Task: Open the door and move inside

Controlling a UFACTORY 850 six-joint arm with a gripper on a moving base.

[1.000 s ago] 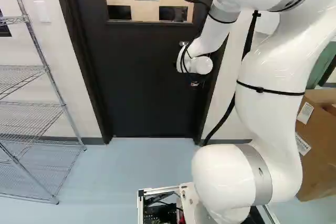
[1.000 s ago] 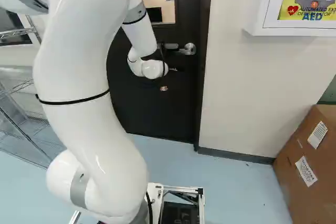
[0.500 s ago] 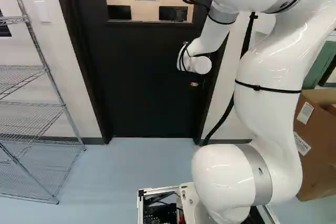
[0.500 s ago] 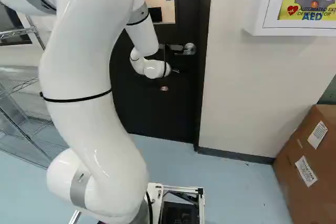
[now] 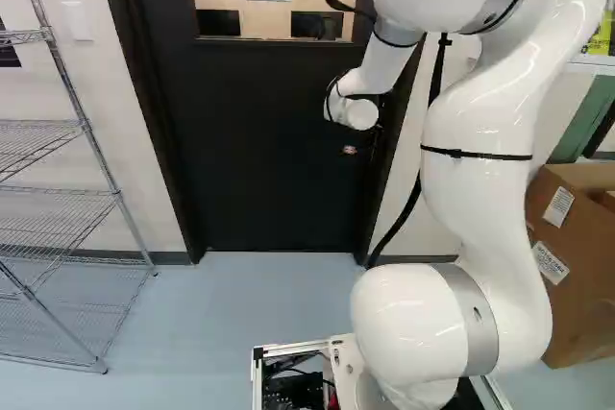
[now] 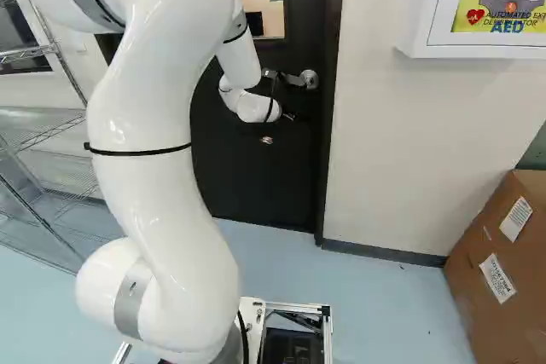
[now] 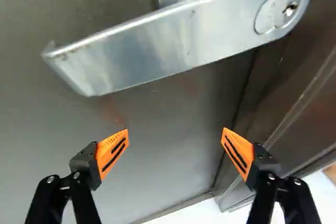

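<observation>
One dark door (image 5: 269, 170) is seen shut at the upper centre of the left base view; one lever handle (image 6: 294, 79) is mounted on it, upper centre of the right base view; the one hand (image 6: 290, 116) is held wide, its two orange pads (image 7: 112, 151) well apart, short of the handle; one wire rack (image 5: 82, 122) is placed far left; one cardboard box (image 6: 478, 296) is placed lower right, two labels (image 6: 515, 219) on it.

The pale blue floor (image 5: 226, 319) bears a wire rack (image 5: 86, 132). A cardboard box (image 6: 478, 296) sits on it too.
</observation>
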